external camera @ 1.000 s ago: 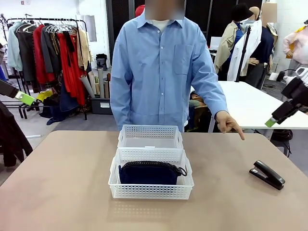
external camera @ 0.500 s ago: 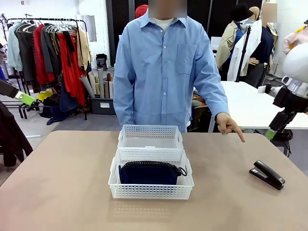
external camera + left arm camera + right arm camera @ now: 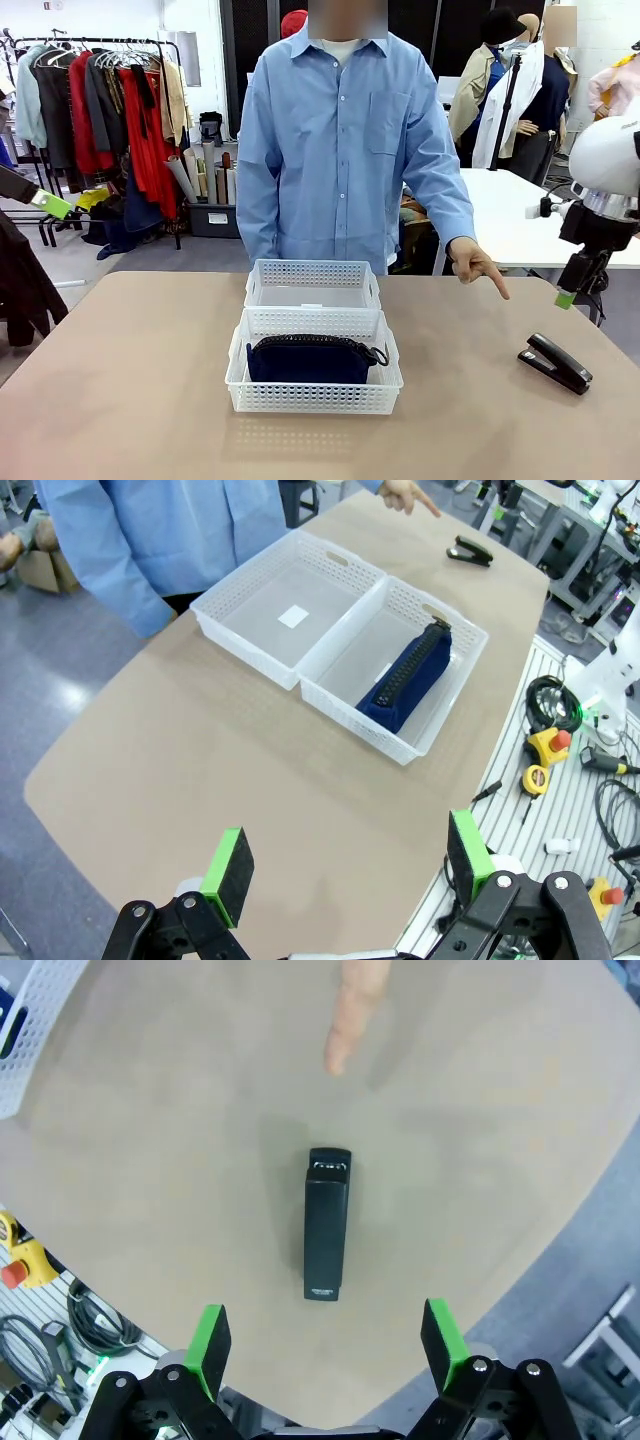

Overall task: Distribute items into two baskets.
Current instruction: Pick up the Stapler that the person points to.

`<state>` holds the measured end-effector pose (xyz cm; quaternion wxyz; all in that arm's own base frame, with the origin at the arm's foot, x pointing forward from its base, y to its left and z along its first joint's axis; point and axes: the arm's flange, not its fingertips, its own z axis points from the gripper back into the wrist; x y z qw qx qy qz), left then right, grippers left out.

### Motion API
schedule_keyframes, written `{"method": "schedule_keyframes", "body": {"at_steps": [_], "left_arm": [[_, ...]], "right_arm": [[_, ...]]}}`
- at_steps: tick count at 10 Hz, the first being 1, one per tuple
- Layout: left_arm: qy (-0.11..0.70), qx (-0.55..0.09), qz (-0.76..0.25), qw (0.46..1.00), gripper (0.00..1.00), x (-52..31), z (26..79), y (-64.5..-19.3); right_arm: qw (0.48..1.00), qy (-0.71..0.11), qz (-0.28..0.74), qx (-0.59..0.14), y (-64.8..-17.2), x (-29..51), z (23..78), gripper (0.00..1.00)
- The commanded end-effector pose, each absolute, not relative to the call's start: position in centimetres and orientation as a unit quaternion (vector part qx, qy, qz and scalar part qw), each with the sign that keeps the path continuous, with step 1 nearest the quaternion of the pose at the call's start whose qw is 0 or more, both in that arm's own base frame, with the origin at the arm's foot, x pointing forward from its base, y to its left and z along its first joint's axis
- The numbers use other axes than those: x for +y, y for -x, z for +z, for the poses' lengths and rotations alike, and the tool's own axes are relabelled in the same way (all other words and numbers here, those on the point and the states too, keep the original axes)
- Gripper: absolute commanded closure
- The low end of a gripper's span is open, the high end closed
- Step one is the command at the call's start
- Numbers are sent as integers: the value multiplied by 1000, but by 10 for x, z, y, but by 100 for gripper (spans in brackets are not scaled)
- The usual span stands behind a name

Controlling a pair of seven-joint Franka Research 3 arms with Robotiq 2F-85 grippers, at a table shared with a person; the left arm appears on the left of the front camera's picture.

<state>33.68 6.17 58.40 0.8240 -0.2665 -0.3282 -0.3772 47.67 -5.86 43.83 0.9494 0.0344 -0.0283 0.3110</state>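
Right gripper point(image 3: 325, 1328) hangs wide open above the stapler point(image 3: 327, 1225), centred between its fingers point(image 3: 211, 1345)

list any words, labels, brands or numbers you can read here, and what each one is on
No text here can be read.
stapler: a pale mark at one end, too small to read.
basket nearer the person: a white sticker on its floor, nothing legible on it.
pouch: no lettering on the side that shows.
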Motion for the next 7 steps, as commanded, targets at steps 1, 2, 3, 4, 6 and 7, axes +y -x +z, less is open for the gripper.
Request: {"method": "schedule_keyframes", "body": {"at_steps": [1,2,3,4,6,7], "left_arm": [[271,-331,-379,820,0,62,584,-337],[271,-331,-379,820,0,62,584,-337],[271,-331,-379,820,0,62,584,-337],[271,-331,-379,820,0,62,584,-337],[271,-331,-379,820,0,62,584,-337],[271,-331,-379,820,0,62,584,-337]], "right_arm": [[956,-17,292,-31,-473,-53,430,0],[956,-20,290,-28,-471,-54,424,0],[956,-24,290,-30,-469,-56,418,0],[955,-24,292,-36,-467,-59,413,0],[953,-36,300,-36,-470,-61,398,0],[953,-36,298,-38,-470,-64,392,0]]}}
